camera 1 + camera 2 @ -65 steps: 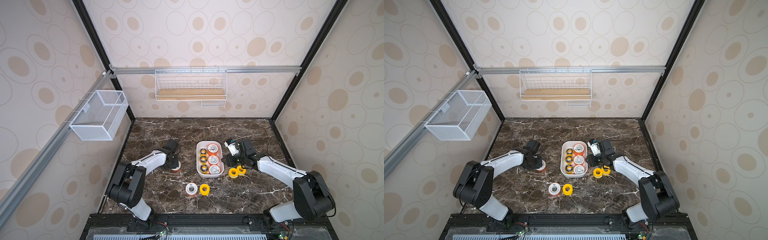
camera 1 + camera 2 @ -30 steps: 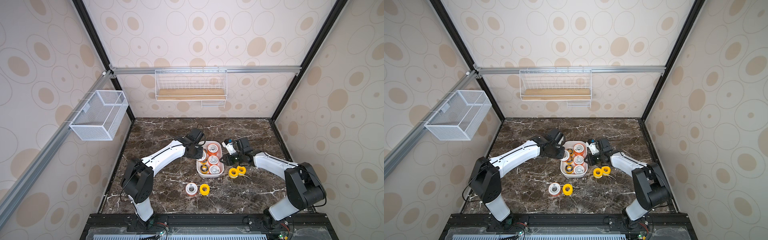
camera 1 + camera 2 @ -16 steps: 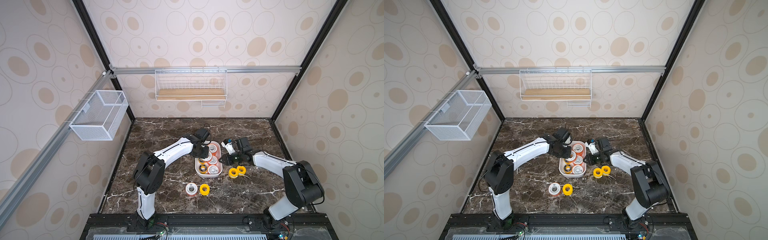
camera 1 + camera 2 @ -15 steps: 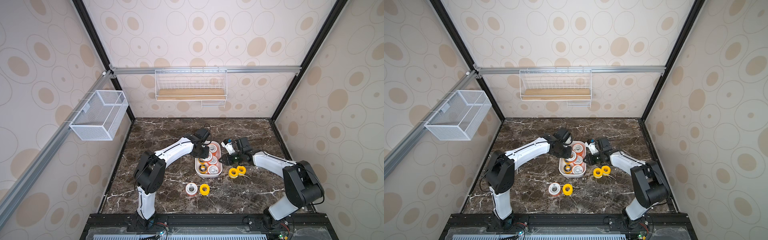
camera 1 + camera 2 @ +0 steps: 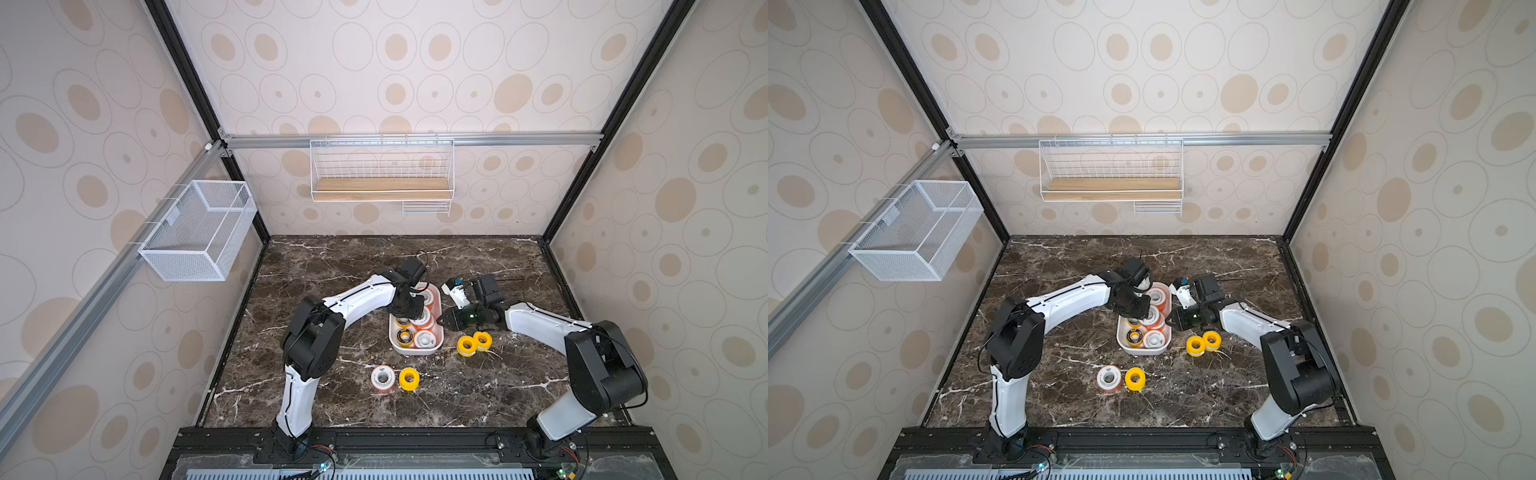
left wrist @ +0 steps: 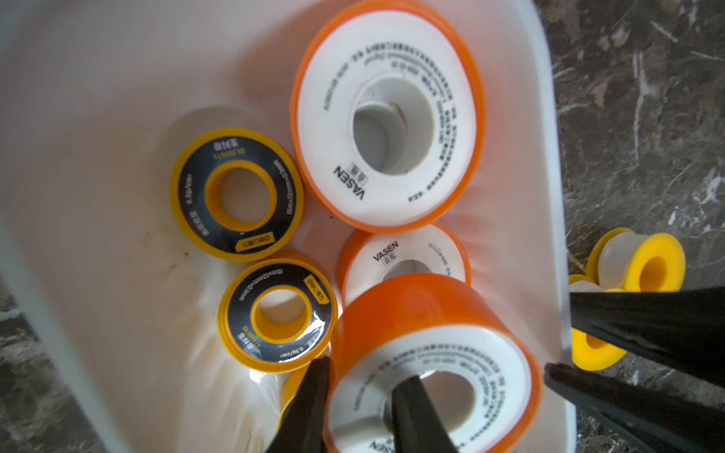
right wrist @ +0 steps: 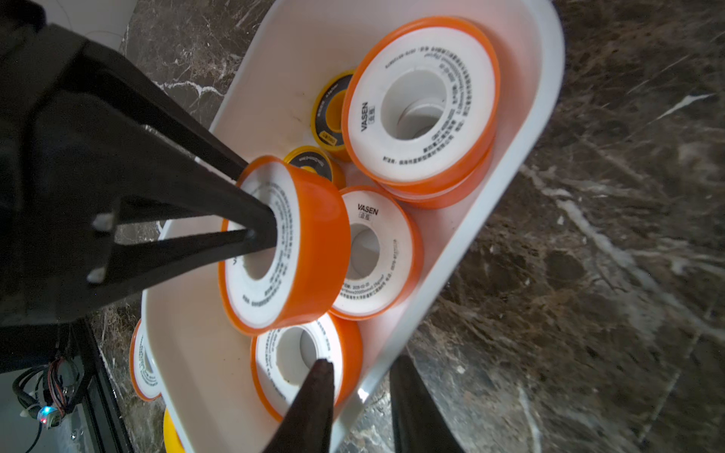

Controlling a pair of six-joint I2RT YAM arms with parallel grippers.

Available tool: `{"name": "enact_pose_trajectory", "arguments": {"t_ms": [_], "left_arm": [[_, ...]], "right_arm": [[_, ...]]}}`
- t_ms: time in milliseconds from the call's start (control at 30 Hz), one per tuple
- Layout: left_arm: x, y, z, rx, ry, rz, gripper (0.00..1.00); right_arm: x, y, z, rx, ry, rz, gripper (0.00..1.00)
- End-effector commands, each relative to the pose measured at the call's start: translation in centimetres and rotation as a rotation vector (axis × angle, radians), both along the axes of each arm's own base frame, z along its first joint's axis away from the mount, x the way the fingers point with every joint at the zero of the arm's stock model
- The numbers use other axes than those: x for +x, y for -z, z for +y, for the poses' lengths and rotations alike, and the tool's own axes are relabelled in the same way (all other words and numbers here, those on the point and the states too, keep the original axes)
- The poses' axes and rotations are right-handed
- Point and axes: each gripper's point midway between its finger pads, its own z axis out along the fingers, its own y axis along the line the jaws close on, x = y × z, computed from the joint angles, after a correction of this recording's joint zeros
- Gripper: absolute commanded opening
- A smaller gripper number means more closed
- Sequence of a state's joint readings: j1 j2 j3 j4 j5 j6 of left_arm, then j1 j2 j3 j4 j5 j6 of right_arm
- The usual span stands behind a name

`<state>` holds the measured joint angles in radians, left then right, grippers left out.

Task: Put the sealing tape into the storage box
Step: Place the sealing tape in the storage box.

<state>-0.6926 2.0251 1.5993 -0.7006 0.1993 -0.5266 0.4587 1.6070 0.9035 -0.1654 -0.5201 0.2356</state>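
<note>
Above the middle of the white storage box (image 5: 415, 352), your left hand (image 6: 365, 374) is holding one orange-rimmed white spool (image 7: 314, 243) of sealing tape. It is pinching the spool's wall, with one finger down the core hole and the other against the orange outside. The spool is hanging on edge over the spools lying below, and I cannot tell whether it is touching them. On the long side of the box facing the right arm, your right hand (image 7: 360, 364) is standing narrow. It is gripping the rim with one finger inside the wall and one outside. Inside the box, four more orange-rimmed spools are lying flat in the right wrist view: a top spool (image 7: 419, 106) that appears to be resting on a lower spool (image 7: 443, 192), a middle spool (image 7: 376, 251), and a near spool (image 7: 290, 353) just beside your right hand's inner finger. Three dark-faced yellow spools (image 6: 235, 194) (image 6: 278, 313) are lying flat beside them. Out on the marble surface (image 5: 332, 257), four spools are waiting. Two solid yellow spools (image 5: 466, 345) (image 5: 482, 340) are sitting close together just beside the box, on the right arm's side. One white-faced spool (image 5: 383, 377) and one yellow spool (image 5: 409, 378) are sitting side by side nearer the front edge, apart from the box.
</note>
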Motion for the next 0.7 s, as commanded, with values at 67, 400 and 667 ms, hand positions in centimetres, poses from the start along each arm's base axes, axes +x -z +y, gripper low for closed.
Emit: {"name": "enact_pose_trajectory", "arguments": {"t_ms": [67,400,667], "left_arm": [[0.6,-0.3,-1.2,-0.01,0.023,-0.009,0.27],[1.2,0.7,-1.4,0.016,0.02,0.0,0.28],[1.6,1.0,-1.4,0.03,0.015,-0.001,0.29]], "right_arm": [[0.2,-0.3,0.5,0.018,-0.015,0.014,0.29],[0.2,-0.4,0.5,0.018,-0.016,0.012,0.3],[0.2,-0.4,0.4,0.015,-0.014,0.011,0.3]]}}
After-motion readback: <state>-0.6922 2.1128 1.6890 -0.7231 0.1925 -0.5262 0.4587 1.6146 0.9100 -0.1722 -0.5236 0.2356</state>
